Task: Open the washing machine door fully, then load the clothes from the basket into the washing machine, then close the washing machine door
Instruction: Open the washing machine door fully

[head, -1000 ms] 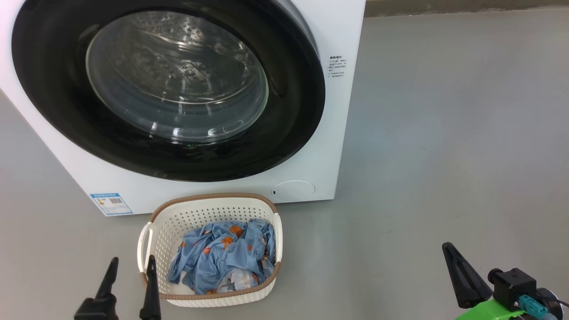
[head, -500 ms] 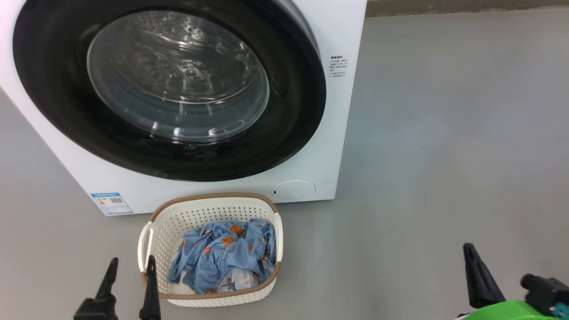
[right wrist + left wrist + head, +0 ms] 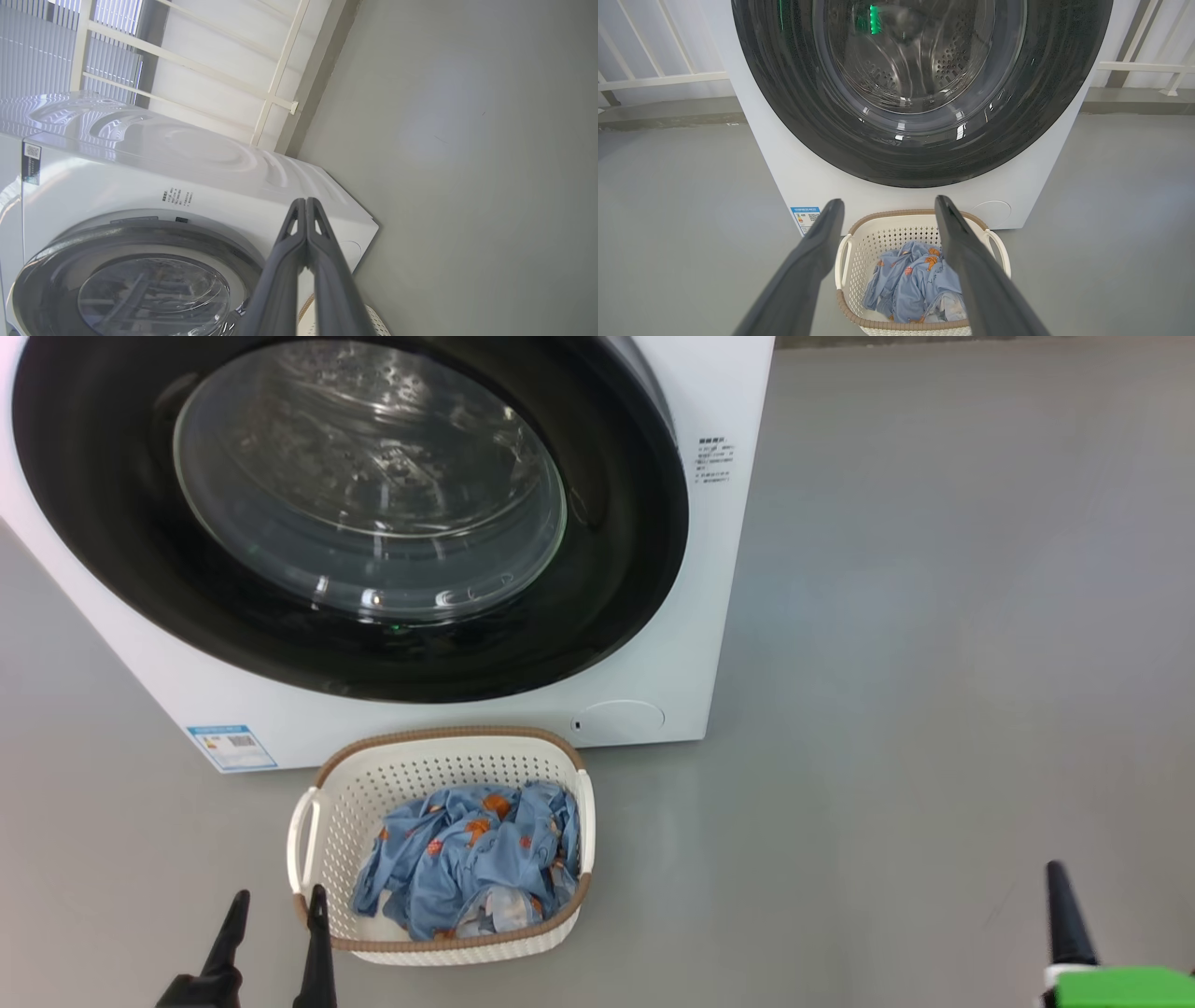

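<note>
Washing machine door (image 3: 373, 495): slightly ajar on the washing machine (image 3: 719, 616), facing you. It's round, so no long axis, and I can't tell the hinge side.

Basket (image 3: 448, 735): on the floor just before the machine, below the door, handles left and right, with the clothes (image 3: 476, 859) heaped inside.

Left gripper (image 3: 280, 892): released, fingers spread, beside the basket's left handle.

Right gripper (image 3: 1055, 870): clenched on nothing, well off to the right.

Likely risks: pinched fingers may skid off the glossy rim. The swinging door or a reaching arm may knock the basket.
</note>
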{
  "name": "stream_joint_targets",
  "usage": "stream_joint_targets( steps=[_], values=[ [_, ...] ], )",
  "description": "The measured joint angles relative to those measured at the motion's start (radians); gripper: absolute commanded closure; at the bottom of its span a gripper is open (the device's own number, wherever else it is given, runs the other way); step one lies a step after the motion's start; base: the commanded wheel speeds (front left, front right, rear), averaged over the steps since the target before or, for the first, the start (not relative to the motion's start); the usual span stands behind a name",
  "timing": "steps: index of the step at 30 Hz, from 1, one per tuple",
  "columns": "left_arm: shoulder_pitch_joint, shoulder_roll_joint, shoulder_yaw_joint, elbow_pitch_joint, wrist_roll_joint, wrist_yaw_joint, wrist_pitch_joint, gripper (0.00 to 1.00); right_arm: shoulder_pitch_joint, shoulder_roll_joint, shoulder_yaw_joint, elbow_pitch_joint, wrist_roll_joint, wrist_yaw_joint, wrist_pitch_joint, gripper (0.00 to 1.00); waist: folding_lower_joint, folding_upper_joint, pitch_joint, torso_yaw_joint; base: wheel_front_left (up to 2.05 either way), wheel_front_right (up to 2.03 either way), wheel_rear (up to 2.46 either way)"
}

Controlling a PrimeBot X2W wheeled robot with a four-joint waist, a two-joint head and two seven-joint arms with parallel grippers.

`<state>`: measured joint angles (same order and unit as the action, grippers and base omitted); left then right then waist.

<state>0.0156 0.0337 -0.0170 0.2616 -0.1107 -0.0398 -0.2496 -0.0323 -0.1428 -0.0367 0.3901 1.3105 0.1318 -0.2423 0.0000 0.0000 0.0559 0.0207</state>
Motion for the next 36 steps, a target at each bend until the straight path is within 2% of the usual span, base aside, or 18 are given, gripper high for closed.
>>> stream_joint_targets(
  steps=[6,10,16,20,27,36],
  values=[
    [-0.003,0.000,0.004,-0.001,0.001,-0.009,0.000,0.00,-0.042,-0.071,-0.041,0.000,0.232,0.000,0.075,1.00,0.0000,0.0000,0.029,0.003,0.00,0.00,0.00],
    [-0.013,0.000,0.007,-0.003,0.001,-0.011,0.000,0.00,-0.087,-0.104,-0.113,0.013,0.309,0.000,0.116,1.00,0.0000,0.0000,0.055,0.005,0.00,0.00,0.00],
    [-0.029,0.000,0.007,-0.010,0.001,-0.018,0.000,0.00,-0.201,-0.126,-0.207,0.030,0.393,0.000,0.253,1.00,0.0000,0.0000,0.107,0.002,0.00,0.00,0.00],
    [-0.034,0.000,0.008,-0.016,0.002,-0.019,0.000,0.00,-0.274,-0.140,-0.265,0.036,0.428,0.000,0.365,1.00,0.0000,0.0000,0.149,-0.001,0.00,0.00,0.00],
    [-0.073,0.000,0.012,-0.041,0.030,-0.037,0.000,0.00,-0.406,-0.141,-0.303,0.038,0.422,0.000,0.532,1.00,0.0000,0.0000,0.238,-0.011,0.00,0.00,0.00],
    [-0.109,0.002,0.032,-0.074,0.056,-0.054,0.000,0.00,-0.612,-0.149,-0.332,0.040,0.377,0.000,0.624,1.00,0.0000,0.0000,0.350,-0.021,0.00,0.00,0.00]
  ],
)
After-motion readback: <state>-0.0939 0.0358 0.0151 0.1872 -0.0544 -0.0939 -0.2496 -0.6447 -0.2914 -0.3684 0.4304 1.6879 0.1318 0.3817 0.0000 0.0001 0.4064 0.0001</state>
